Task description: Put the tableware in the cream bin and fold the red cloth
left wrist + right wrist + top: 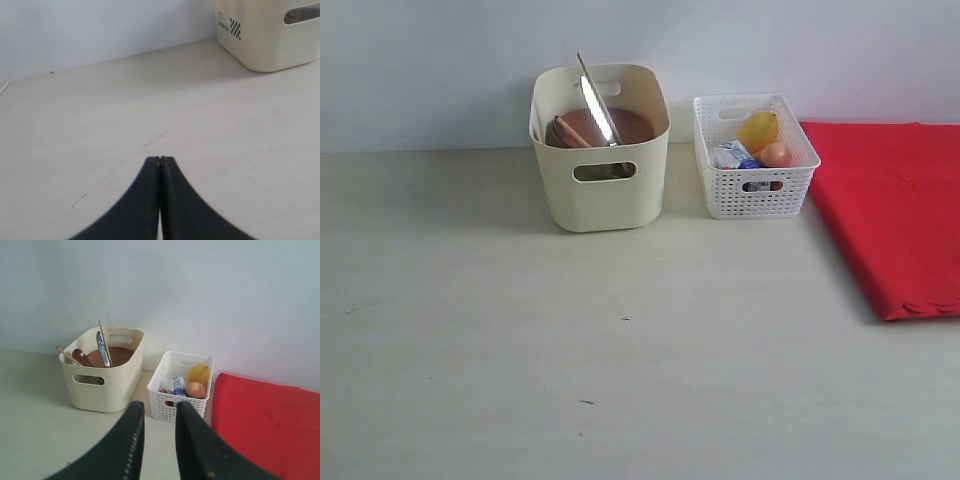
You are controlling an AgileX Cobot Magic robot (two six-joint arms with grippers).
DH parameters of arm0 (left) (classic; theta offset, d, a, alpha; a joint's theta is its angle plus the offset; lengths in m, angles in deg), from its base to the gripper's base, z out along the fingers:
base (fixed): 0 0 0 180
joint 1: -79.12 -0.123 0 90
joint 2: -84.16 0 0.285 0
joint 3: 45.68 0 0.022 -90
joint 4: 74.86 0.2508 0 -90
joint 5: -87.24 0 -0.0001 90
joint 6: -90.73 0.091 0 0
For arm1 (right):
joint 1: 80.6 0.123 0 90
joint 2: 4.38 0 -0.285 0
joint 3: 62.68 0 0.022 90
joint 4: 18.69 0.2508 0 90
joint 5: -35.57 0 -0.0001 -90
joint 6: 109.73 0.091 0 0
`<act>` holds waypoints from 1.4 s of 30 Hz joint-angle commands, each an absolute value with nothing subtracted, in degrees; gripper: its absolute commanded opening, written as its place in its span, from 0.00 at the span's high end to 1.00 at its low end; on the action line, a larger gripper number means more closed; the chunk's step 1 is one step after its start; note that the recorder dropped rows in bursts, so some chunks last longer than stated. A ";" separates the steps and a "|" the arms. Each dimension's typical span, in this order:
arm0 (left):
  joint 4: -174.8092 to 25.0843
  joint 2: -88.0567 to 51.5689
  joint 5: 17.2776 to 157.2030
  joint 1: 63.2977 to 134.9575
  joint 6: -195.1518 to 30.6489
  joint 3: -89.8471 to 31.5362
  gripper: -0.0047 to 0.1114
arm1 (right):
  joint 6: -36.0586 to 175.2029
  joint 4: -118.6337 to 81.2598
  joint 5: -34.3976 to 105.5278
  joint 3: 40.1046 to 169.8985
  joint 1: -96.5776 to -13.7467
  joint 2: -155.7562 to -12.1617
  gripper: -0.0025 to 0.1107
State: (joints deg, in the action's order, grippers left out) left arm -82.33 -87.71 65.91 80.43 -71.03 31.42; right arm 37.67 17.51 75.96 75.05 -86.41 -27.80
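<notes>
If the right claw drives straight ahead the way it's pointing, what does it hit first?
Probably the low white lattice plastic basket, framed between the right claw's tips; depth is unclear.

A cream bin (600, 205) with a black checkered mark (235, 29), a white lattice basket (760, 200) and a red cloth (890, 200) are seen.

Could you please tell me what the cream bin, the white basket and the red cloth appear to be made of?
Cream bin: likely plastic, smooth moulded walls, rounded corners.
White basket: likely plastic, rigid lattice.
Red cloth: matte fabric, faint creases, scalloped edge.
</notes>
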 commanded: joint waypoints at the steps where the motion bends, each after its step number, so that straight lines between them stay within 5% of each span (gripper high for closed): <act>1: -83.02 -88.06 66.49 80.29 -71.11 31.54 0.96 | 37.44 17.32 76.00 74.74 -86.26 -24.15 0.78; 12: -83.02 -88.06 66.49 80.29 -71.11 31.54 0.96 | 44.59 14.85 61.06 58.89 -75.27 -12.16 0.78; 28: -83.02 -88.06 66.49 80.29 -71.11 31.54 0.96 | 44.27 5.82 56.39 48.09 -75.23 -12.16 0.78; 42: -83.02 -88.06 66.49 80.29 -71.11 31.54 0.96 | 70.27 -21.78 50.77 40.89 -75.23 -12.16 0.78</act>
